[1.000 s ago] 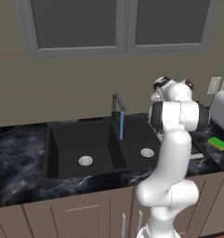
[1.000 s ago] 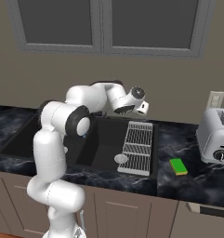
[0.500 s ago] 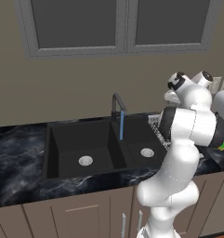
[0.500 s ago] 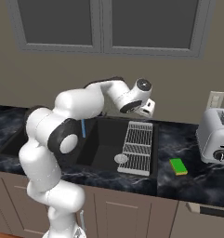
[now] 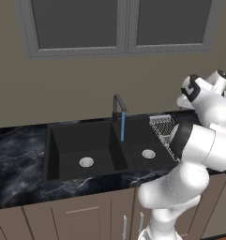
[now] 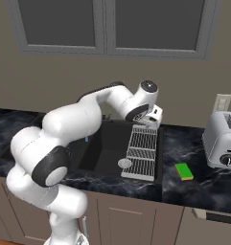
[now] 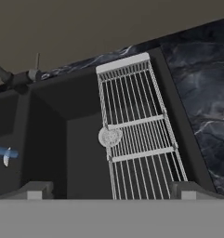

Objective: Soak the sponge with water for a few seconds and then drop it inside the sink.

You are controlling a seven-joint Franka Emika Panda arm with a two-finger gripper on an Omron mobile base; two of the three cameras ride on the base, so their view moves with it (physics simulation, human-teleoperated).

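The green sponge (image 6: 184, 171) lies flat on the dark marble counter, right of the black sink (image 5: 67, 146) and in front of the toaster. A thin blue stream of water (image 5: 122, 126) falls from the dark faucet (image 5: 117, 104) above the divider between the two basins. My gripper (image 6: 154, 118) hangs over the far end of the wire rack, left of and well above the sponge. In the hand view the gripper (image 7: 111, 190) is open, its fingertips (image 7: 36, 189) wide apart with nothing between them, and the water (image 7: 4, 153) shows at the left edge.
A metal wire drying rack (image 6: 142, 153) lies over the right side of the right basin, with a round drain (image 7: 109, 137) beside it. A silver toaster (image 6: 223, 139) stands at the far right by a wall outlet (image 6: 222, 103). The left basin has its own drain (image 5: 86, 162).
The arm has swung to the right, carrying the open hand only a little way, still above the rack's far end. The water keeps running and the sponge has not moved.
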